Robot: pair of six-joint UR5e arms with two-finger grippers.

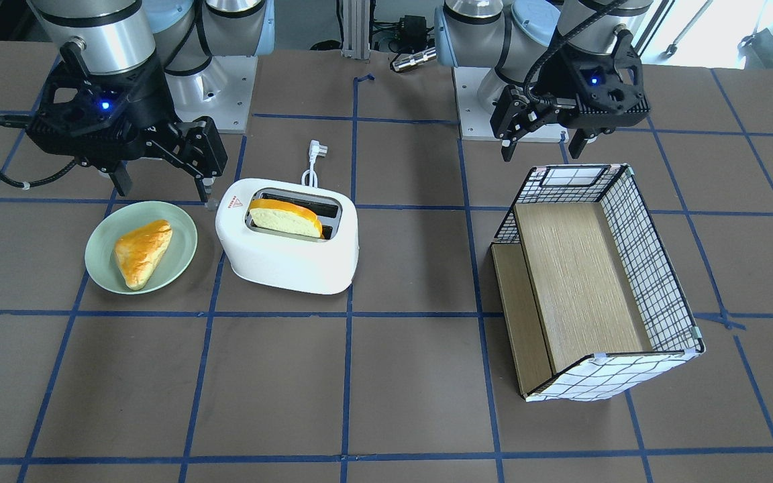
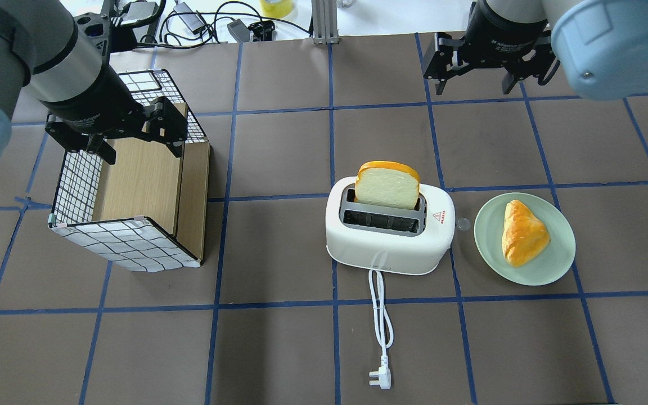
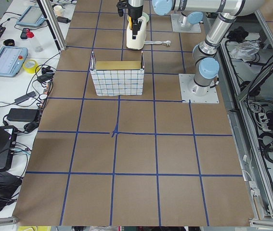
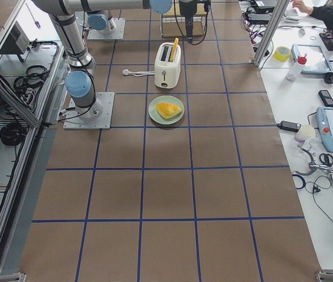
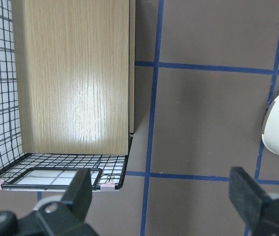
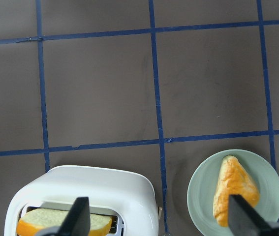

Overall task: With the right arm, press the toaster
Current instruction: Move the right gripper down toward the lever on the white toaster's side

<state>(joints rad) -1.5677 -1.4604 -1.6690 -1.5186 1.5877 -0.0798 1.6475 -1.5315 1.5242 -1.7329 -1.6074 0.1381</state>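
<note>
Beside round plate [image 2: 561, 247], glossy rounded toaster [image 2: 414, 254]

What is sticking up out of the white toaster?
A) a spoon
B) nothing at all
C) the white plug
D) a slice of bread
D: a slice of bread with an orange crust stands upright in one slot of the toaster.

White two-slot toaster [image 1: 286, 261], upright
</note>
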